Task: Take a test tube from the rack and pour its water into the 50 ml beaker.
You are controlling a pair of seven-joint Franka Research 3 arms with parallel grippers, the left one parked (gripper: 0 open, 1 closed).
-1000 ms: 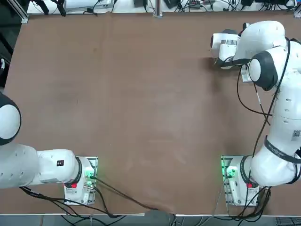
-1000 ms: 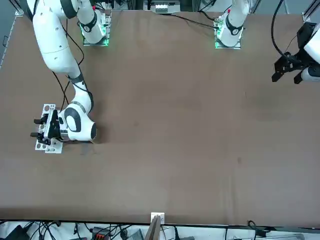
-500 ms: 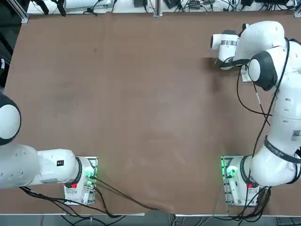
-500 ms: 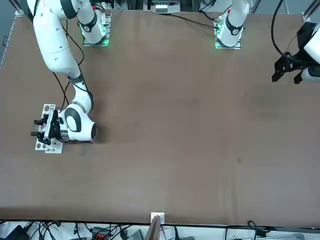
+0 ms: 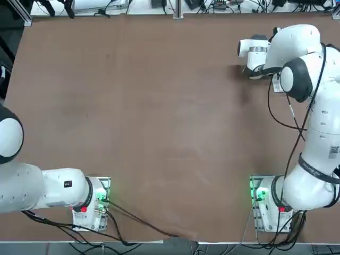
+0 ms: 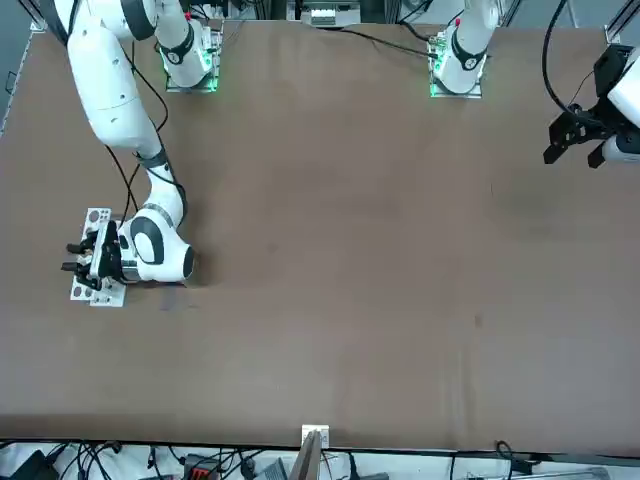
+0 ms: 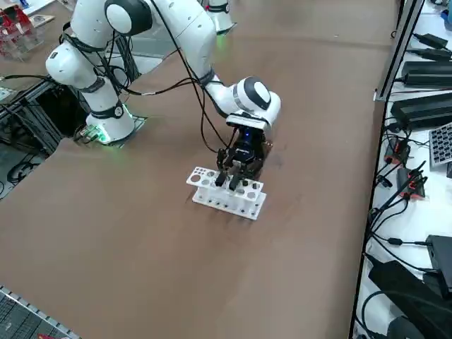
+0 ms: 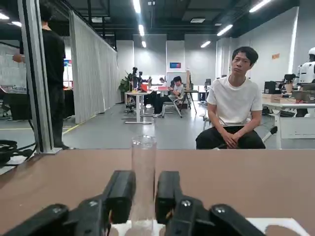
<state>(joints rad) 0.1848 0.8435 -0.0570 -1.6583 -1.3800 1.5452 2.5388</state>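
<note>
Test tube point(image 8: 143, 182) of clear glass stands upright between the two black fingers point(image 8: 119, 194) of my right gripper point(image 8: 143, 196), its open rim rising above them. The fingers have narrowed onto it; each pad looks to be touching the glass, so I read this as a grip on the tube. I cannot make out any water inside it.

From the right side, the right gripper point(image 7: 235, 178) points nearly level above the white rack point(image 7: 226, 195), over the row of holes nearer the arm. The rack sits flat on the brown table point(image 7: 141, 247), near the far edge on the robot's right side.

In the front view the gripper point(image 6: 93, 258) covers most of the rack point(image 6: 95, 290). From overhead the arm hides both.

A seated person in a white shirt point(image 8: 234, 105) shows beyond the table. I cannot find the beaker in any view.
</note>
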